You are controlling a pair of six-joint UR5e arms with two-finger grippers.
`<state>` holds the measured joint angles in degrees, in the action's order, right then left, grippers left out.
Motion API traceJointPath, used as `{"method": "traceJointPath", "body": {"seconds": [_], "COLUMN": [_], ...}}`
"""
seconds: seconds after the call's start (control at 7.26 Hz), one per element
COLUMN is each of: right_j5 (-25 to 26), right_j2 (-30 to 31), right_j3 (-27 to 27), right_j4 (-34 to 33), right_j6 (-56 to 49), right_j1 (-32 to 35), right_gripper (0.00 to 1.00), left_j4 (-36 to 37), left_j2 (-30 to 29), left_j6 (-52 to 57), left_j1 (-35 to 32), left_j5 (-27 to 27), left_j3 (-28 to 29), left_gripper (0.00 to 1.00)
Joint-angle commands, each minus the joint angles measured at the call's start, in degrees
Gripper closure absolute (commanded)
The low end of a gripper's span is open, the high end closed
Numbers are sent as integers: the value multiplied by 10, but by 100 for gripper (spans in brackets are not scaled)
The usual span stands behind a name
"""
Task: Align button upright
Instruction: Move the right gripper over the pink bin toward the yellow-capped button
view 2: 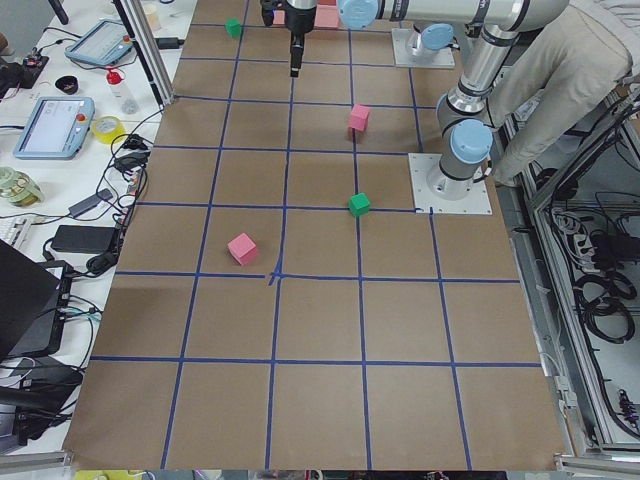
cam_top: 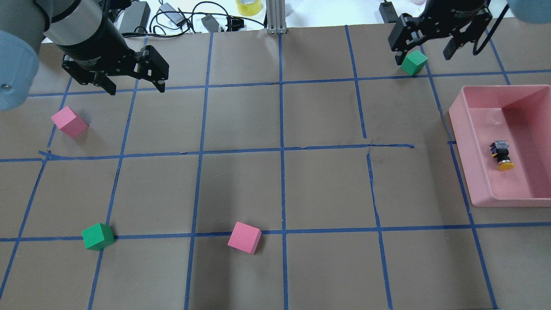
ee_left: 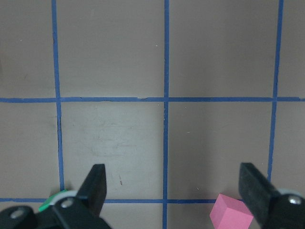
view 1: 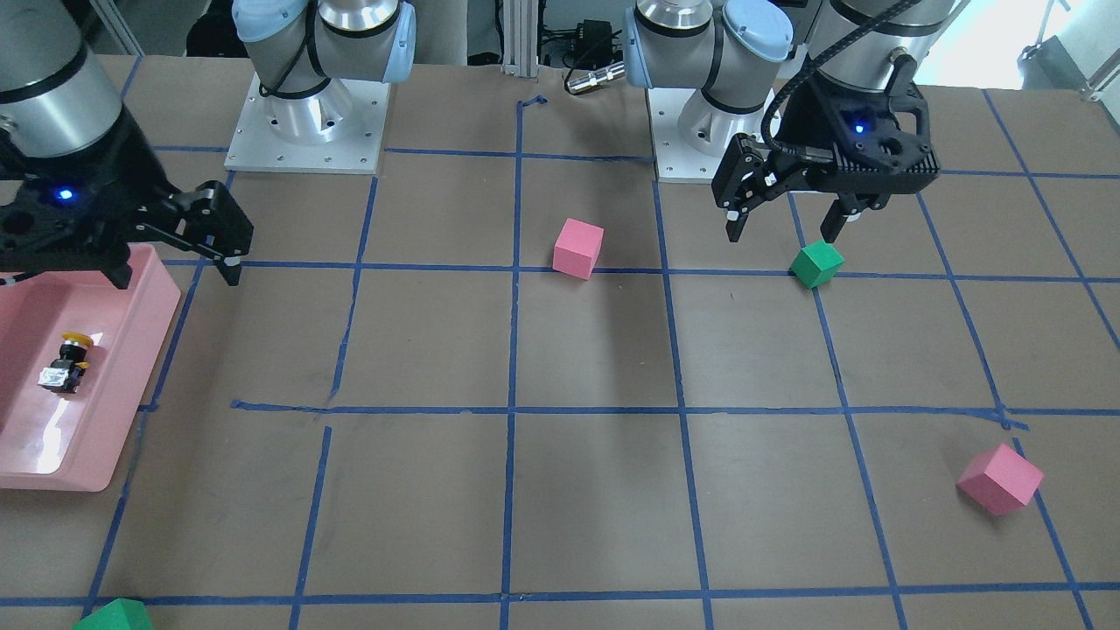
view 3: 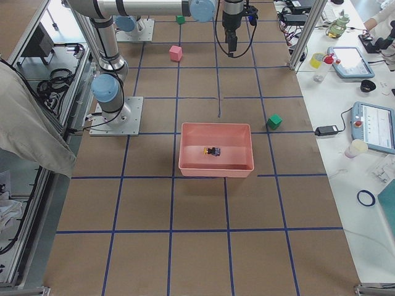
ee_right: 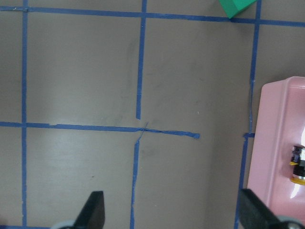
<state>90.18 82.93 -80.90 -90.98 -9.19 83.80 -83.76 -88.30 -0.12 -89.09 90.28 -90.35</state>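
The button [cam_top: 501, 155] has a yellow cap, a black body and a silvery base. It lies on its side inside the pink tray [cam_top: 462, 142], and also shows in the front view [view 1: 68, 360] and at the right edge of the right wrist view [ee_right: 299, 167]. My right gripper [cam_top: 422, 56] is open and empty, held high beside the tray and apart from the button; in the front view [view 1: 175, 278] it hangs over the tray's robot-side end. My left gripper [cam_top: 137, 88] is open and empty, far away on the other side of the table.
Two pink cubes [cam_top: 69, 121] [cam_top: 244, 237] and two green cubes [cam_top: 98, 236] [cam_top: 414, 62] lie scattered on the brown, blue-taped table. The tray [view 1: 166, 324] has raised walls all round. Cables and tools lie beyond the table's far edge.
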Motion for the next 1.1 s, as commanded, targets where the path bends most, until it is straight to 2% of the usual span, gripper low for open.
{"method": "traceJointPath", "body": {"seconds": [0.0, 0.28, 0.41, 0.55, 0.83, 0.96], "right_j5": [3, 7, 7, 1, 6, 3], "right_j2": [-13, -40, -58, -71, -81, -95], "right_j3": [-2, -2, -9, -39, -148, -195], "right_j4": [-7, -19, -51, -95, -253, -310], "right_j6": [-76, -101, -144, -183, -220, -250], "right_j1": [-81, -146, -177, -215, -261, -279], "right_gripper": [0, 0, 0, 0, 0, 0], "left_j4": [0, 0, 0, 0, 0, 0], "left_j2": [0, 1, 0, 0, 0, 1], "left_j6": [0, -1, 0, 0, 0, 0], "left_j1": [0, 1, 1, 0, 0, 1], "left_j5": [0, 0, 0, 0, 0, 1], "left_j3": [0, 0, -1, -1, -1, -1], "left_gripper": [0, 0, 0, 0, 0, 0]}}
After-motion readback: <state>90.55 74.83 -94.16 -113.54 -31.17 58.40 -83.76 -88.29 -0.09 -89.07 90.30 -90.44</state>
